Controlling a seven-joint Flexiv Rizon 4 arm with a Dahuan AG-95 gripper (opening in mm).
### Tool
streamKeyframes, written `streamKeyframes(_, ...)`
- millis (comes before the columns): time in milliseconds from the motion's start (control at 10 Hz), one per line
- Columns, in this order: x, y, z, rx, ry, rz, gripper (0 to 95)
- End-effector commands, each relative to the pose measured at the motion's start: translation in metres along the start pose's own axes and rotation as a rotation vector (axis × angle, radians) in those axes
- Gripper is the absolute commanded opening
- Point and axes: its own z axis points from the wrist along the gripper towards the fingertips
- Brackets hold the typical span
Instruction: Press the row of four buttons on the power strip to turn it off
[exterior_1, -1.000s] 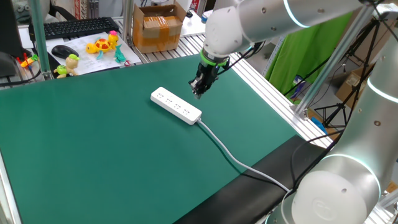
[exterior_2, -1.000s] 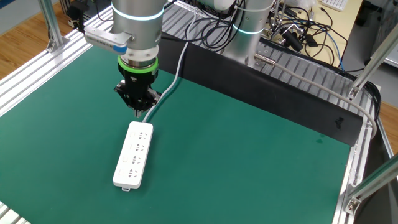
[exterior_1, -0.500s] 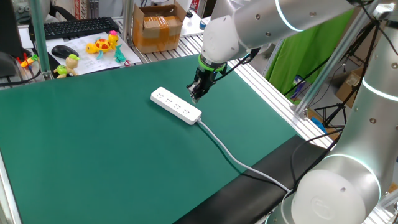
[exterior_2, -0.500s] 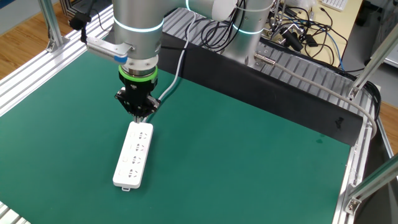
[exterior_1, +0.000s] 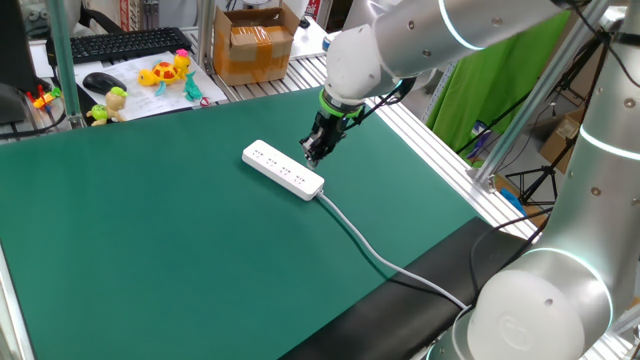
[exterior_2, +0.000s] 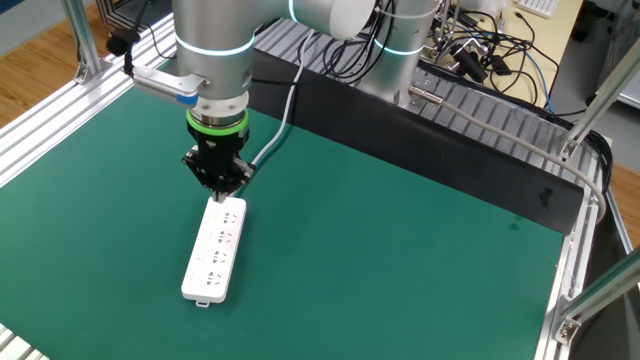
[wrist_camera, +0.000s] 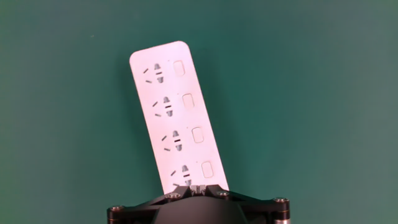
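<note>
Fingers of the gripper (exterior_1: 311, 157) are pressed together into one poking tip, just above the cable end of the power strip (exterior_1: 283, 169). From the other side, the arm hangs vertical over that end. Hand view: the four buttons (wrist_camera: 193, 102) run ahead of the fingertips.
</note>
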Motion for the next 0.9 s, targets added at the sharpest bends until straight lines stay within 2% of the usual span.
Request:
streamKeyframes(100, -0.004, -0.003, 0.001, -0.004, 0.0, -0.021, 57.0)
streamKeyframes(500, -0.024, -0.017, 0.008, -0.012, -0.002, -0.039, 57.0)
streamKeyframes(900, -0.021, -0.02, 0.013, 0.004, 0.005, -0.041, 57.0)
